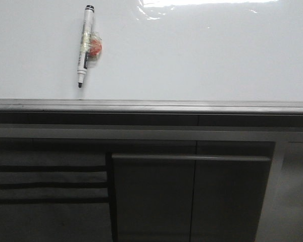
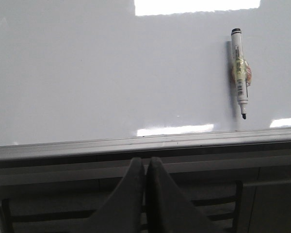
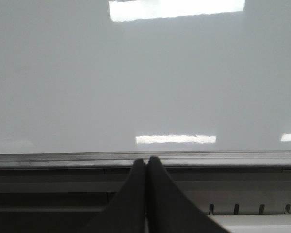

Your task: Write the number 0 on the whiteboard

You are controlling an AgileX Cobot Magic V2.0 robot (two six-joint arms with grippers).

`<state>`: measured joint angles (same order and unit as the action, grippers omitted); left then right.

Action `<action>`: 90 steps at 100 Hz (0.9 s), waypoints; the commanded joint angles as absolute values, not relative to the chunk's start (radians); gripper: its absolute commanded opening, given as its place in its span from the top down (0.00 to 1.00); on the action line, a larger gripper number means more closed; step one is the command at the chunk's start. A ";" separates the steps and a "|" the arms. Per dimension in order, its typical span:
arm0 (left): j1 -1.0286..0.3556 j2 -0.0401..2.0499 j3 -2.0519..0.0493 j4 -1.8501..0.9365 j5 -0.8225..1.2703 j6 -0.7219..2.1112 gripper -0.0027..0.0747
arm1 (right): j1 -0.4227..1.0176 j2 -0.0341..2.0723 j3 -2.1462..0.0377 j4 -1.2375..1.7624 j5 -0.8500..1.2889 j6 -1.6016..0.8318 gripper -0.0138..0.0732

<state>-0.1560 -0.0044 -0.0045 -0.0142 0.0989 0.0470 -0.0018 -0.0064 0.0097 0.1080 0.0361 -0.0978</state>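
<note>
Lying blank, glossy and glare-streaked beyond a grey rail: whiteboard [image 1: 192,55], no number 0 drawn yet. Resting on it towards its left side, tip toward the rail: marker pen [image 1: 84,44]. Needing a square grasp mid-barrel. Sitting pinched closed and empty, short of the rail: left claw [image 2: 146,162], right claw [image 3: 146,161].

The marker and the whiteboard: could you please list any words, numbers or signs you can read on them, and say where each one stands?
Marker: dark print runs along its barrel, too small and blurred to read.
Whiteboard: blank; no number or writing shows, only glare.
No other text shows.
</note>
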 commanded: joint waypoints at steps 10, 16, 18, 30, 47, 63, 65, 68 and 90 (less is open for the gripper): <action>-0.154 -0.030 0.020 -0.021 0.025 0.037 0.99 | -0.007 -0.029 0.022 0.107 -0.041 -0.105 0.92; -0.154 -0.030 0.020 -0.021 0.025 0.037 0.99 | -0.007 -0.029 0.022 0.107 -0.041 -0.105 0.92; -0.154 -0.030 0.020 -0.021 0.025 0.037 0.99 | -0.007 -0.029 0.022 0.107 -0.041 -0.105 0.92; -0.154 -0.030 0.020 -0.021 0.025 0.037 0.99 | -0.007 -0.029 0.022 0.107 -0.041 -0.105 0.92; -0.154 -0.030 0.020 -0.021 0.025 0.037 0.99 | -0.007 -0.029 0.022 0.107 -0.041 -0.105 0.92; -0.154 -0.030 0.020 -0.021 0.025 0.037 0.99 | -0.007 -0.029 0.022 0.107 -0.041 -0.105 0.92; -0.154 -0.030 0.020 -0.021 0.025 0.037 0.99 | -0.007 -0.029 0.022 0.107 -0.041 -0.105 0.92; -0.154 -0.030 0.020 -0.021 0.025 0.037 0.99 | -0.007 -0.029 0.022 0.107 -0.041 -0.105 0.92; -0.154 -0.030 0.020 -0.021 -0.006 0.037 0.99 | -0.007 -0.029 0.022 0.107 -0.046 -0.105 0.92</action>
<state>-0.1560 -0.0044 -0.0045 -0.0142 0.0892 0.0470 -0.0018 -0.0064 0.0097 0.1080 0.0361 -0.0978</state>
